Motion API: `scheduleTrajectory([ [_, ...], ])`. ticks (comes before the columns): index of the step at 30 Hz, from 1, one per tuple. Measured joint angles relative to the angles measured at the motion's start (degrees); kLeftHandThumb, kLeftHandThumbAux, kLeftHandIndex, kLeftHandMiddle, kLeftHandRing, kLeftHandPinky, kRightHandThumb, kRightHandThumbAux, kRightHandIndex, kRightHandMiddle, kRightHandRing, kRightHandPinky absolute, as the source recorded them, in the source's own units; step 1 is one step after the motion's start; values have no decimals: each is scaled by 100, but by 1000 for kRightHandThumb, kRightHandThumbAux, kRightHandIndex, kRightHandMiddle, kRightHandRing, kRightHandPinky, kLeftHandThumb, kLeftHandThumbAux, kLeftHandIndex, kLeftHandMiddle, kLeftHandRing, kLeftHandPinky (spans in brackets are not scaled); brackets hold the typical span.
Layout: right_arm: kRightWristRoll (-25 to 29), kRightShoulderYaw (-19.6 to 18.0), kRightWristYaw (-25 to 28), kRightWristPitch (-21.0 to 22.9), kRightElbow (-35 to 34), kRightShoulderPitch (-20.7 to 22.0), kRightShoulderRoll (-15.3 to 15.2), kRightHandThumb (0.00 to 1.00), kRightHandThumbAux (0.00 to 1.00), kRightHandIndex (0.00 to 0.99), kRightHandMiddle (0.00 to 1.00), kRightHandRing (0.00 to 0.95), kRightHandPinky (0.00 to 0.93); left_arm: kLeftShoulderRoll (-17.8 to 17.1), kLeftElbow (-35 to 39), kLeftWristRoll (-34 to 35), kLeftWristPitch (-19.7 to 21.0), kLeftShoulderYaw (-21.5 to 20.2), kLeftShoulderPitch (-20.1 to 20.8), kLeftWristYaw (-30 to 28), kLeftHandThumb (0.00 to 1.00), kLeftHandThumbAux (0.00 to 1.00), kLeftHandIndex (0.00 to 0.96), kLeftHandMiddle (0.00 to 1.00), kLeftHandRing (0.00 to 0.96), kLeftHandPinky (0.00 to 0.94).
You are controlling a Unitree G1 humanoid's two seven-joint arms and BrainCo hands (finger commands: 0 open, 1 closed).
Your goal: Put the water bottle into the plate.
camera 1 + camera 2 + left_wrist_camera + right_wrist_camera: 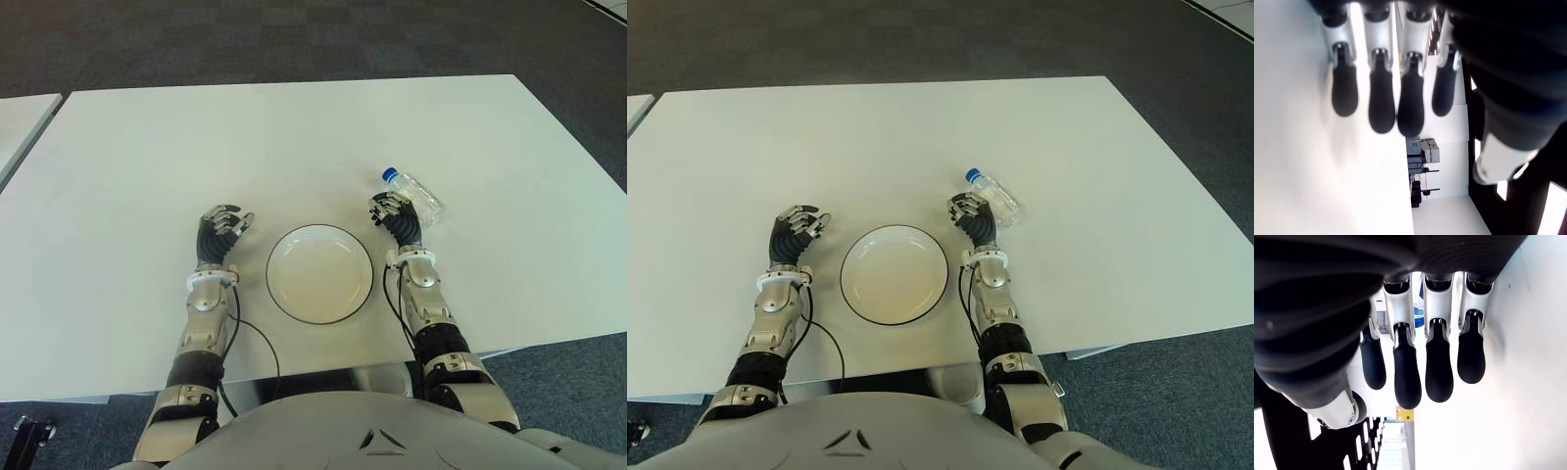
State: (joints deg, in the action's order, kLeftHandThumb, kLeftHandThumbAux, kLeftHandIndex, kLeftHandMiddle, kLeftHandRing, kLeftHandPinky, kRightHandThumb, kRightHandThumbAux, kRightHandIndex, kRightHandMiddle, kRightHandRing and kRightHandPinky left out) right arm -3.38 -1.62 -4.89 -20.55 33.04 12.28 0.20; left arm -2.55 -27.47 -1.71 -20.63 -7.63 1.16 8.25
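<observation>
Lying on its side just beyond the right hand [393, 212], the water bottle [413, 196] is not yet grasped; the fingers are loosely curled and empty, apparently poised for a reach. The plate [320, 273] is set between both hands, and the left hand [223, 230] is likewise relaxed and empty over the bench [294, 137].

Head stereo pair: looks forward and down from above the robot's chest onto the white table [294, 137]; both eyes share the same scene, offset slightly sideways. Wrist views: each sits very close behind its own fingers [1382, 105], [1439, 367], looking along them over the tabletop toward the room.
</observation>
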Motion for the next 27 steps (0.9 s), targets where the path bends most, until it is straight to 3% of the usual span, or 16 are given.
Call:
scheduleTrajectory([
  [3, -288, 47, -256, -509, -159, -35, -32, 709, 727, 434, 642, 645, 628, 1, -18, 0, -21, 0, 1, 0, 710, 713, 436, 620, 598, 584],
  [7, -895, 112, -709, -873, -649, -59, -177, 709, 727, 434, 651, 649, 612, 8, -52, 3, -55, 0, 10, 0, 710, 713, 436, 623, 600, 586],
  [10, -1503, 171, -1178, -982, -1045, -36, -350, 709, 727, 434, 657, 654, 610, 24, -67, 9, -74, -2, 10, 0, 710, 713, 436, 624, 600, 585],
  [15, -2268, 282, -1759, -981, -1357, -21, -552, 705, 728, 429, 616, 595, 524, 48, -70, 16, -91, -5, 8, 0, 709, 713, 435, 624, 598, 579],
  [22, -2847, 427, -2025, -733, -1364, 202, -867, 686, 730, 409, 352, 348, 334, 71, -99, 9, -142, -6, 10, 0, 710, 713, 436, 627, 603, 591],
  [24, -2931, 441, -2050, -631, -1295, 360, -1001, 513, 707, 272, 265, 250, 234, 76, -123, 5, -164, -5, 10, 0, 710, 713, 436, 627, 604, 590],
  [27, -3077, 473, -2085, -438, -1279, 591, -1196, 438, 663, 159, 177, 160, 146, 76, -163, 4, -203, -6, 10, 0, 709, 713, 436, 625, 597, 576],
])
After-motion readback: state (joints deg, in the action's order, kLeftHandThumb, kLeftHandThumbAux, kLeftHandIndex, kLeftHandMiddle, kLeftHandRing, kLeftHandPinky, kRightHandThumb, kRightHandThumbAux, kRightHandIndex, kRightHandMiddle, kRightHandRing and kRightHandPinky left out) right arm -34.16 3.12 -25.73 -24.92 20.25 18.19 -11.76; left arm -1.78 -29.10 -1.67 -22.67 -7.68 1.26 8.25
